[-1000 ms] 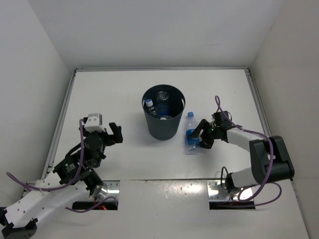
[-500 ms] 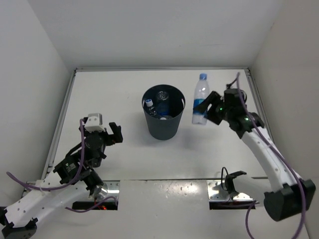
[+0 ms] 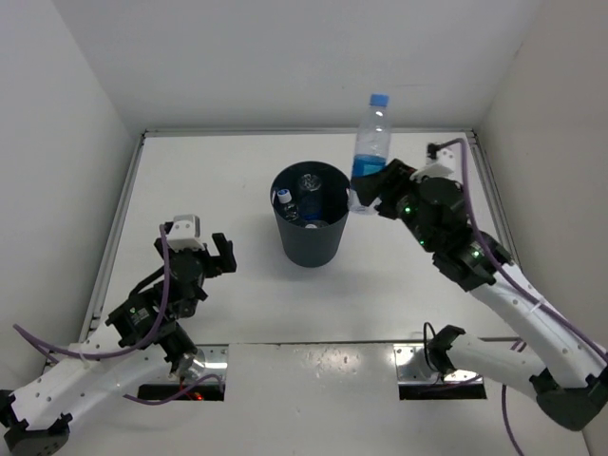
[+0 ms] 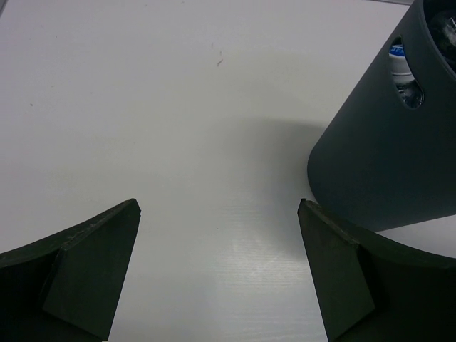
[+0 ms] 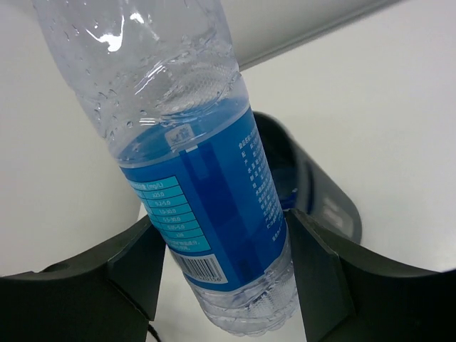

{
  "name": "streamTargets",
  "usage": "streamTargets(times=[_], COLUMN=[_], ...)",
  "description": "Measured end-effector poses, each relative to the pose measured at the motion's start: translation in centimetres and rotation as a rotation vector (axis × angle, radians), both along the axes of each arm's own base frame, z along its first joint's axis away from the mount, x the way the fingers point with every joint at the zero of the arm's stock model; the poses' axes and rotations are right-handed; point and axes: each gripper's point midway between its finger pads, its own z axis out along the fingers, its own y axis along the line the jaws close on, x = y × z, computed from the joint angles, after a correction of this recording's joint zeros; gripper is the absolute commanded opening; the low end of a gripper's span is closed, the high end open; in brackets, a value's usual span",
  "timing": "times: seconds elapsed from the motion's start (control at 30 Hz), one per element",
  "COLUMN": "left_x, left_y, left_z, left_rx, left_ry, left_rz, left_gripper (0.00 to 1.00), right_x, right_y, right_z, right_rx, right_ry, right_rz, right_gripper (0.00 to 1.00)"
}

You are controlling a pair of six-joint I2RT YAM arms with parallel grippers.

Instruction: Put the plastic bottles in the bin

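Bottle (image 5: 206, 206) cap outside the right wrist view

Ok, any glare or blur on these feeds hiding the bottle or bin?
Top external: even light, bottle and bin sharp. Right wrist: small highlights on the bottle's clear upper part, label sharp. Left wrist: mild sheen on the table, soft shadow left of the bin.

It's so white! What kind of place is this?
Probably a robot test booth: plain white walls around a white table, a left arm and right arm bolted on, one bottle held near a bin.
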Motion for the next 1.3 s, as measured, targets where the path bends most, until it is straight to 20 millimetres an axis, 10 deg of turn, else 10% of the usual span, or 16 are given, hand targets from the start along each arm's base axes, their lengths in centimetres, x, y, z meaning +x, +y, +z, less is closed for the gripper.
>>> streamTargets(times=[0.17,0.33,0.67,1.03,1.3], left_x=[0.0,0.1,0.1,0.2,0.2], left_y=[0.0,0.1,0.1,0.1,0.1], left_z=[-0.1,-0.1,-0.1,-0.3,-0.3], left_rx=[0.004,0.007,0.006,0.014,0.014], left_ry=[0.004,0.004,0.003,0.01,0.01], left_rz=[0.002,0.007,0.012,0.015,0.016], left_gripper=[1.0,1.0,1.0,1.0,1.0], right_x=[-0.9,1.1,2.1,2.7,3.7], right_y=[7.0,9.5,10.2,9.9,5.2], right_z=[-0.1,-2.4,-4.3,-2.9,2.2], right_rx=[-0.112,-0.205,-0.239,-0.229,-0.197], right_ry=[-0.081,-0.054,-0.011,0.012,-0.022], right_rz=[0.168,0.199,0.237,0.244,0.124], right_gripper=[0.03,0.04,0.34,0.99,0.99])
